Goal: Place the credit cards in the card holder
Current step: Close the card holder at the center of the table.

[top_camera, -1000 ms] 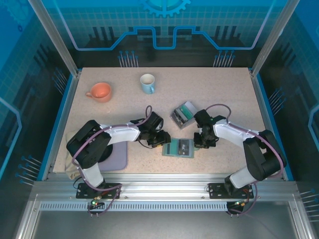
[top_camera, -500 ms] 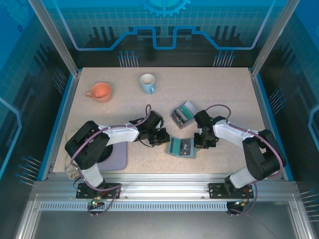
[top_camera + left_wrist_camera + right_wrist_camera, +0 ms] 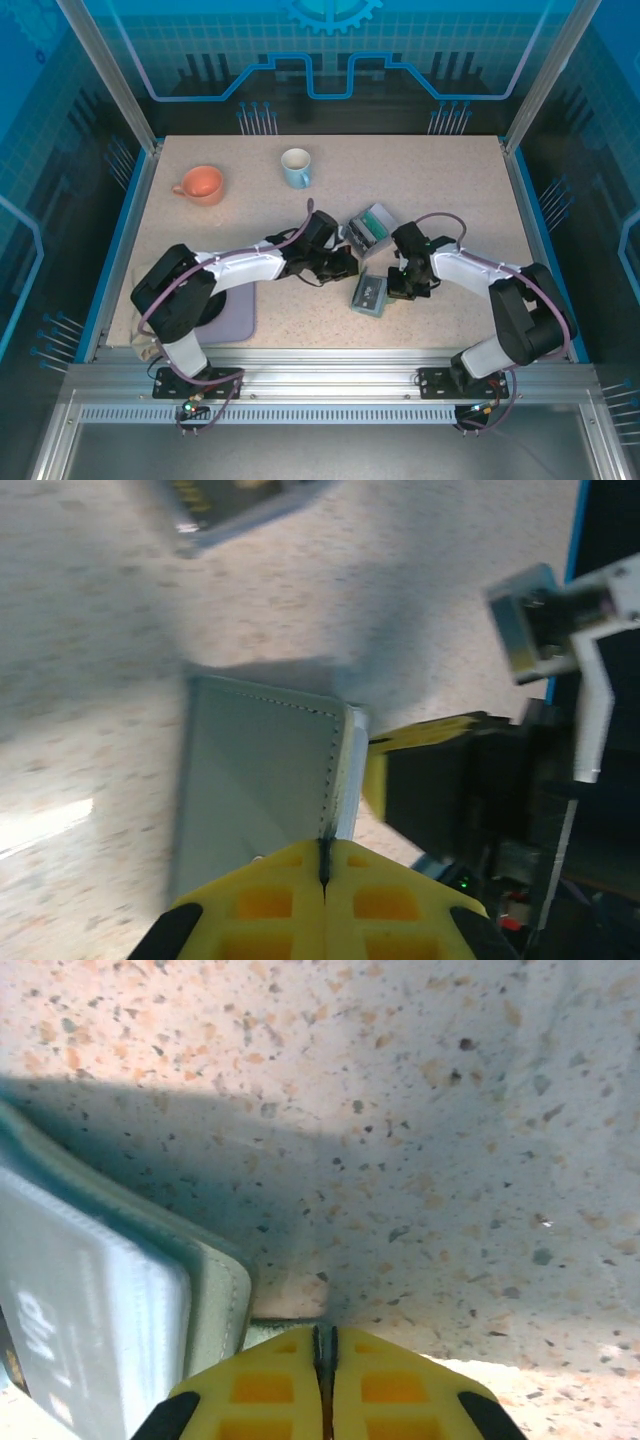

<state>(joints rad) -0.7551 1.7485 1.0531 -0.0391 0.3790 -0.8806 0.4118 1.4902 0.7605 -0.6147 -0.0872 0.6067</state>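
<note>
The sage grey-green card holder [image 3: 368, 295] lies between both arms at the table's middle front, half folded. My left gripper [image 3: 346, 266] is shut on the stitched edge of its left flap [image 3: 262, 770], which is lifted and swung over to the right. My right gripper [image 3: 399, 287] is shut on the holder's right edge [image 3: 222, 1305], low on the table. A white-grey credit card [image 3: 85, 1305] sits in an inner pocket. Teal and dark credit cards [image 3: 374, 221] stand in the small clear-grey box [image 3: 359, 236] just behind the holder.
An orange cup [image 3: 200, 184] and a light blue mug [image 3: 296, 167] stand at the back left. A lavender mat [image 3: 233, 316] lies at the front left under my left arm. The clear-grey box [image 3: 235, 505] is close behind the holder.
My left gripper has shut on the holder's left flap and carried it rightward, folding the open holder to about half its width. My right gripper has stayed put.
</note>
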